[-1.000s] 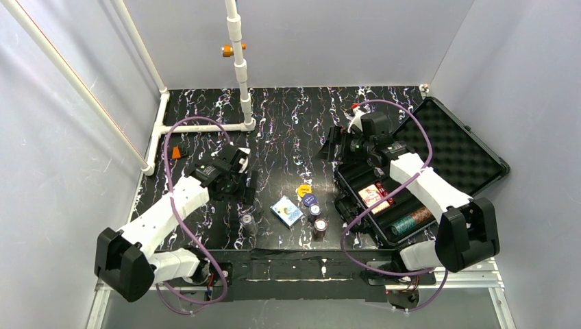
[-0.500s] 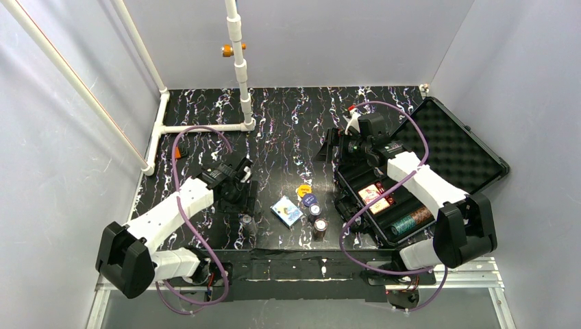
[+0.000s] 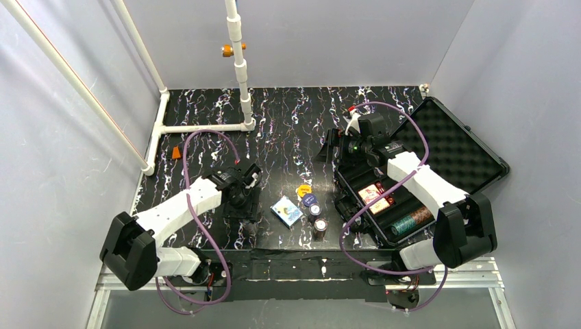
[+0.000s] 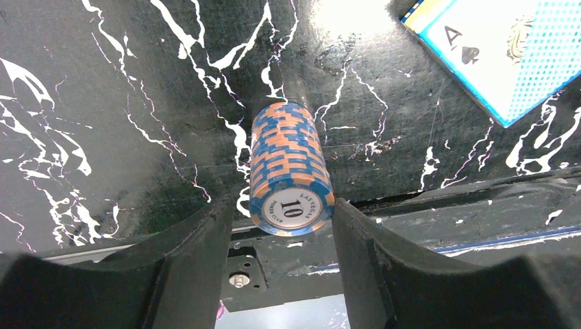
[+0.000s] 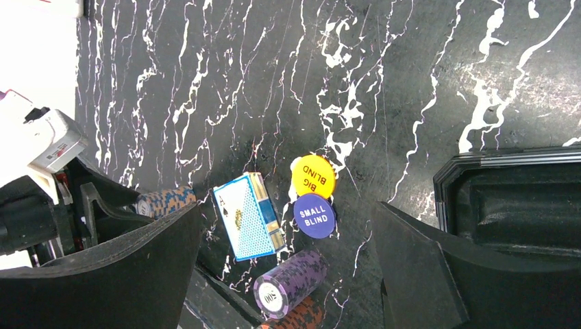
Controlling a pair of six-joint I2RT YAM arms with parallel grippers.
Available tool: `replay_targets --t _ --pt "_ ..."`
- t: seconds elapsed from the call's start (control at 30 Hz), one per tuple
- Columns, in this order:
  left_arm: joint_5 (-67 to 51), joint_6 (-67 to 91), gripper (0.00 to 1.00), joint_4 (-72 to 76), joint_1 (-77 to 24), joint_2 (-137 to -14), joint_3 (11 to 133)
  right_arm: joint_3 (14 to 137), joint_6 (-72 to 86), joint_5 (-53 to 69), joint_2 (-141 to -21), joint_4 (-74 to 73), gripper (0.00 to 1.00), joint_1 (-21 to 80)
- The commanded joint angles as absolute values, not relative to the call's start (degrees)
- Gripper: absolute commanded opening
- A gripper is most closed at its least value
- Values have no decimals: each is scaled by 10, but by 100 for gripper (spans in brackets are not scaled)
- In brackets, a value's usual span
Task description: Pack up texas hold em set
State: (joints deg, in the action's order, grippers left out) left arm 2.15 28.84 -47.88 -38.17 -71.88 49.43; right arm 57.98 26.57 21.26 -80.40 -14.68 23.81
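Wide open at the left gripper (image 4: 281,209), fingers astride a blue-and-orange poker chip stack (image 4: 286,164) standing upright on the black marbled table (image 3: 288,123); wide and empty at the right gripper (image 5: 286,208), beside the open black foam-lined plastic case (image 3: 473,130). Looks partly done: red card deck (image 3: 375,195) and teal chip stack (image 3: 411,221) inside; blue card deck (image 3: 286,210), round yellow button (image 3: 303,190), round blue button (image 3: 310,199) and purple chip stack (image 5: 288,282) left out.

chip stack (image 4: 290,171): "10", "LAS VEGAS"
yellow button (image 5: 314,176): "BIG BLIND"
blue button (image 5: 314,216): "SMALL BLIND"
blue card deck (image 4: 500,48): "A", spade sign
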Motion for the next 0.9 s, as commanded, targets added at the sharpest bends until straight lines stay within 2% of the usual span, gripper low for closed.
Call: replay_targets --t 0.0,0.33,0.4,0.47,0.6,0.63,0.87 --pt "45 297 52 -485 -392 -731 490 590 256 222 -789 -151 100 242" --pt "68 302 50 -471 -410 -756 484 580 256 218 -779 -154 100 242" --pt "73 304 45 -470 -413 -760 484 580 256 217 -778 -155 100 242" --pt "75 305 35 -470 -417 -762 483 580 256 216 -776 -156 100 242" --pt "76 304 2 -469 -421 -759 483 576 254 212 -773 -155 100 241" --pt "76 303 0 -469 -421 -757 482 574 253 208 -769 -154 100 242" --pt "65 268 0 -462 -423 -729 495 546 242 176 -750 -102 100 242"
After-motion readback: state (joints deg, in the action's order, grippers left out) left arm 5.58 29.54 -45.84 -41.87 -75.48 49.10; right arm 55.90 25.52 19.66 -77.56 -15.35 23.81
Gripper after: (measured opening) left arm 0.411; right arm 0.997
